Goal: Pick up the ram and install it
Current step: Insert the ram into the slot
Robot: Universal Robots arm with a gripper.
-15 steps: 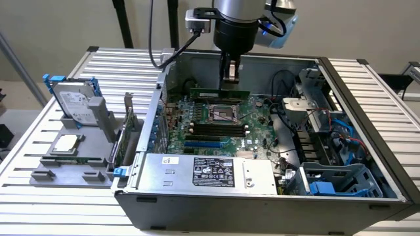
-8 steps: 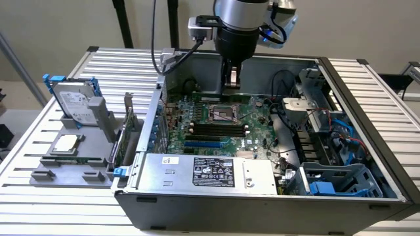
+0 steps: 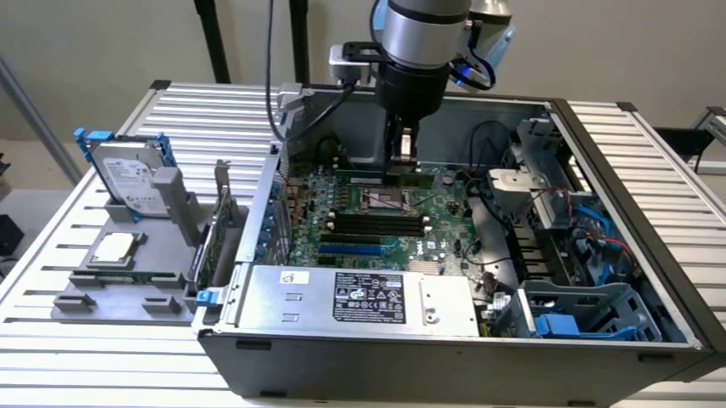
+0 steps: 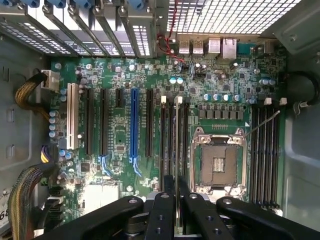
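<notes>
While the arm hangs over the open computer case [image 3: 635, 170], its gripper [image 4: 176, 200] is clamped on the ram [image 4: 176, 145], seen edge-on and upright between the fingers [image 4: 161, 215], above the black slots beside the empty processor socket [image 4: 218, 162] on the motherboard [image 4: 115, 145].

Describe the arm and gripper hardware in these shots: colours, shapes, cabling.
The arm is a silver-grey cylindrical tube with a black wrist section and a blue joint cap behind it. A black cable hangs beside it. The gripper is matte black: its jaws are narrow bars with small round screw holes, flanked by broader black linkage arms with round pivot bolts.
</notes>
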